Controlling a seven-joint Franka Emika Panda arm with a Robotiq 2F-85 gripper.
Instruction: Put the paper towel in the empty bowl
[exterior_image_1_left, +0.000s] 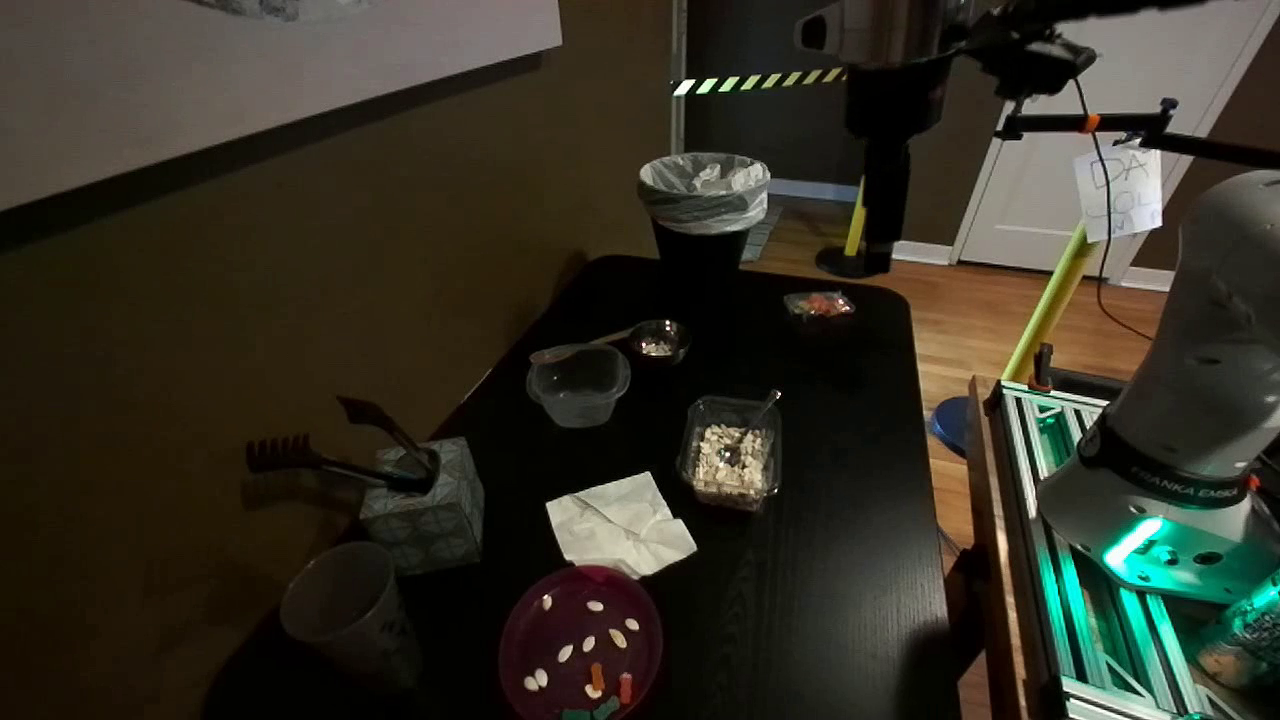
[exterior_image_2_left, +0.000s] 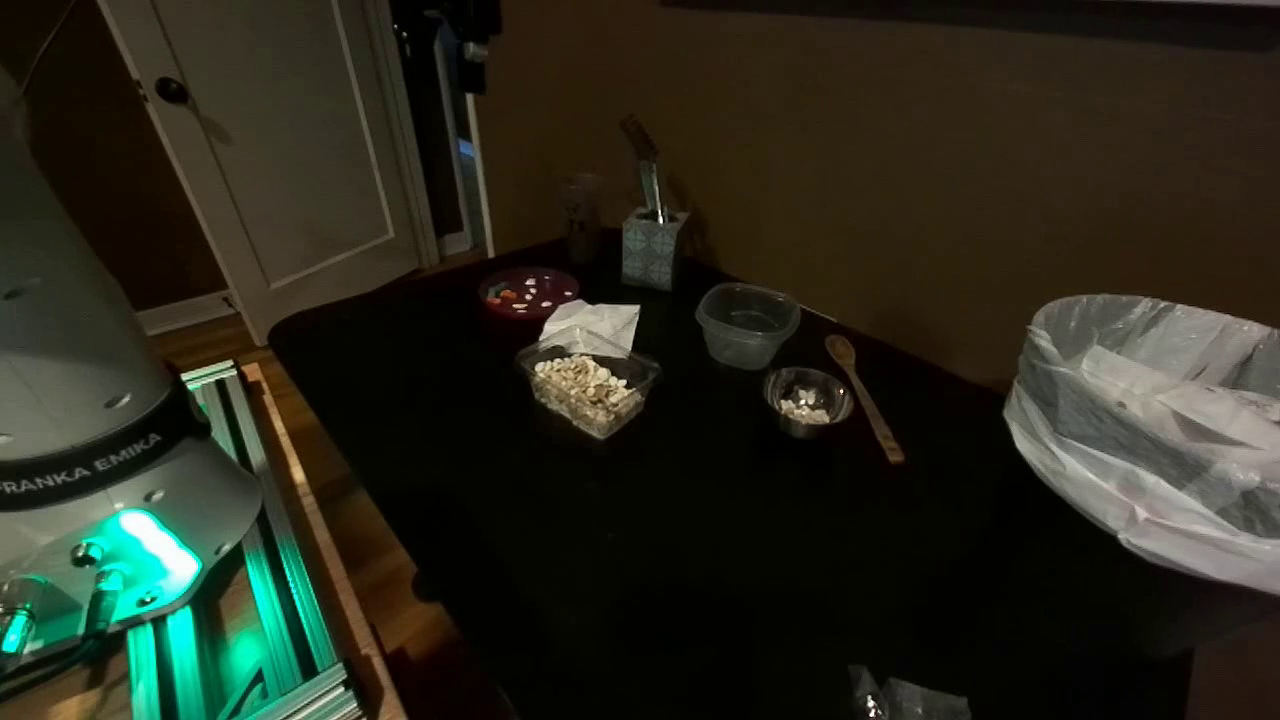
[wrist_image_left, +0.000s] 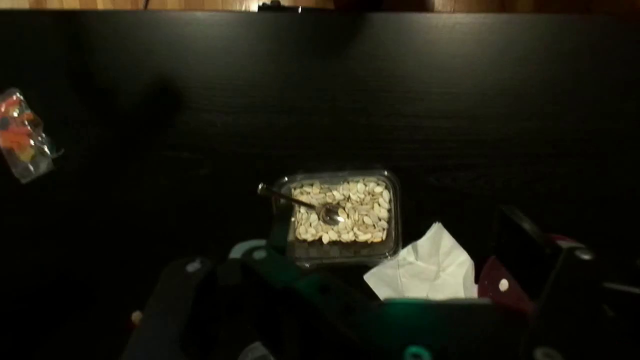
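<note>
The paper towel (exterior_image_1_left: 622, 522) lies on a black table (exterior_image_1_left: 830, 540) beside a brown wall (exterior_image_1_left: 380, 250); the gripper (wrist_image_left: 397, 227) hangs, jaws apart.

One patterned tissue box (exterior_image_1_left: 425, 520), one wooden spoon (exterior_image_2_left: 864, 397): near desk (exterior_image_1_left: 840, 580) edge along wall (exterior_image_1_left: 380, 270). One clear packet (exterior_image_1_left: 820, 304): near desk corner.

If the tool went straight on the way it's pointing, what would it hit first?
Probably the table, since the tool points down at it; depth is unclear though, so the seed tub might come first.
</note>
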